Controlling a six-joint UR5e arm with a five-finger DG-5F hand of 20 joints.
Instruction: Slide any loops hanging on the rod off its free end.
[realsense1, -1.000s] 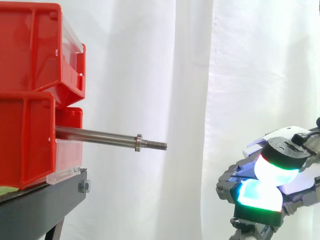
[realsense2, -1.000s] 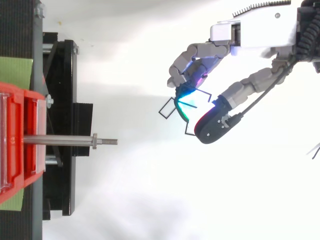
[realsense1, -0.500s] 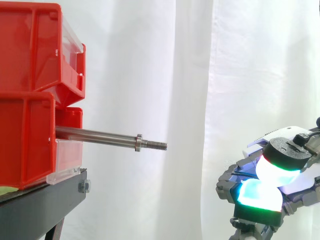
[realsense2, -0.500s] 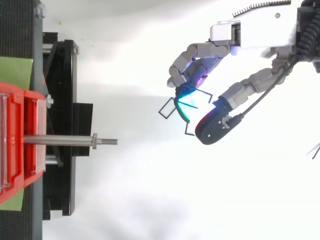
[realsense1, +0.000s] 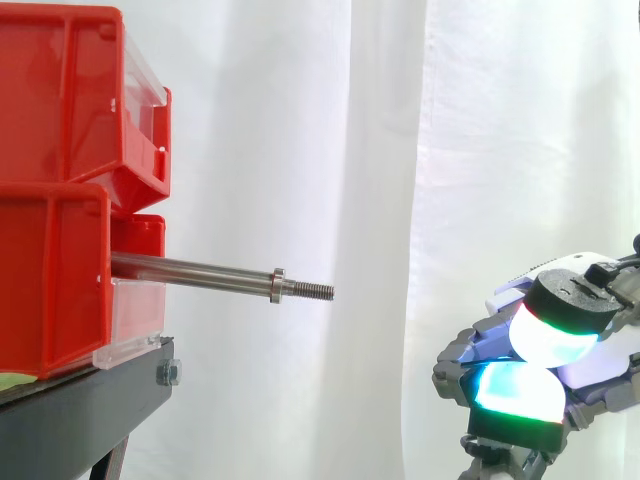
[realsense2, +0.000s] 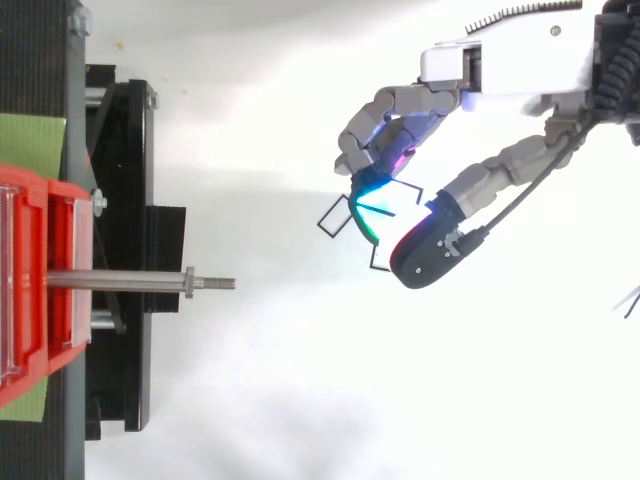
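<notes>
Barely stirred. Eased the black-backed thumb of the hand, pinched with the fingers on the thin black loop, a trace outward half a second back. Then drew it in again to nearly its first place. In the side view, sank that thumb's white pad slightly over the cyan-green pad below, then lifted it back by as little.

Two stacked bins sit at the left on a stand. A rod juts rightward from them, past the stand's edge. Well apart at the right, lower than the rod, is the hand, with a wire loop at its fingertips on the rod's side. A curtain hangs behind.
</notes>
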